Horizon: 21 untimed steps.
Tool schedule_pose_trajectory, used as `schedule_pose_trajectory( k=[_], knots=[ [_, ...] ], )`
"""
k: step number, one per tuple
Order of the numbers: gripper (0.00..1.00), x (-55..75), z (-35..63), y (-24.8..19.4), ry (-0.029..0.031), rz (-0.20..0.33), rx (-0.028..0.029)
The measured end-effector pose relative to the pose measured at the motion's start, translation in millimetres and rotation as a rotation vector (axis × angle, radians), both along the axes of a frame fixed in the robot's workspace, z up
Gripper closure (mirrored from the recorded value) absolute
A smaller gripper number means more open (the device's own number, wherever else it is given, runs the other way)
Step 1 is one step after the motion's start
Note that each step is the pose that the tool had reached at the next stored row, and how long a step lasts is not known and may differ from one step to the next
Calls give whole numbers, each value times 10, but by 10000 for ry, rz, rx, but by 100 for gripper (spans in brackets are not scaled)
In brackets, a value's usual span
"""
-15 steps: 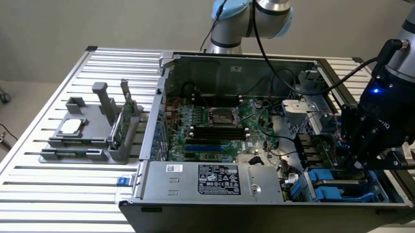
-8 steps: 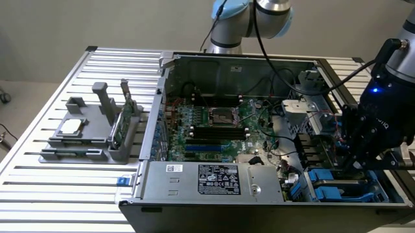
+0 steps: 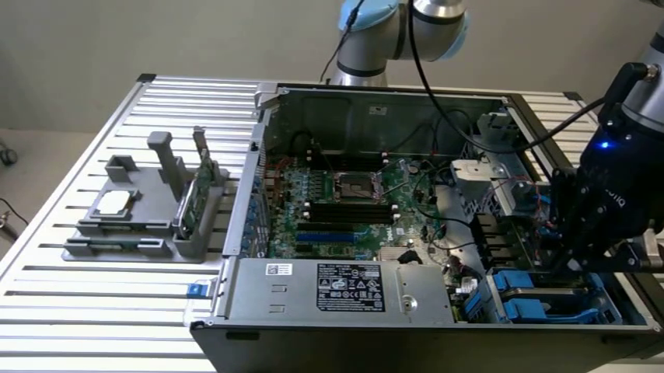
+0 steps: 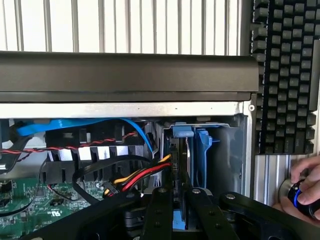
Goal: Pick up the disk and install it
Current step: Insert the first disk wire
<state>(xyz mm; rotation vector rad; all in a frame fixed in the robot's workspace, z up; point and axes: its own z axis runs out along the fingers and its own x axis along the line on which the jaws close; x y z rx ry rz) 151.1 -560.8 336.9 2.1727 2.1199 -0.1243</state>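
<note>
At the exterior view's lower right, the arm's pincer [image 3: 581,260] reaches into the open computer case [image 3: 363,116] and sits nearly shut at the disk [image 4: 181,150] in its blue carrier, likely rigid, dense and shock-sensitive.

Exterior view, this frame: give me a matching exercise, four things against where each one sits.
Things:
1. claw
2. small square silver chip
3. green circuit card
4. power supply box with the white label

Places:
A. standing on edge in the grey holder, on the case side of it
B. lying flat on the grey holder, toward the exterior view's left
C. over the blue drive bay at the case's near corner, on the exterior view's right
D. along the near edge of the open case, in front of the motherboard

Pairs: 1-C, 2-B, 3-A, 4-D
</note>
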Motion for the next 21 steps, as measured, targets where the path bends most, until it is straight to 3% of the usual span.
schedule_pose_trajectory(
  k=[5,16,21],
  knots=[
    [83,7,-20,0,106,-130,3],
    [83,81,-58,-6,210,-265,30],
    [83,87,-64,-41,298,-296,117]
  ],
)
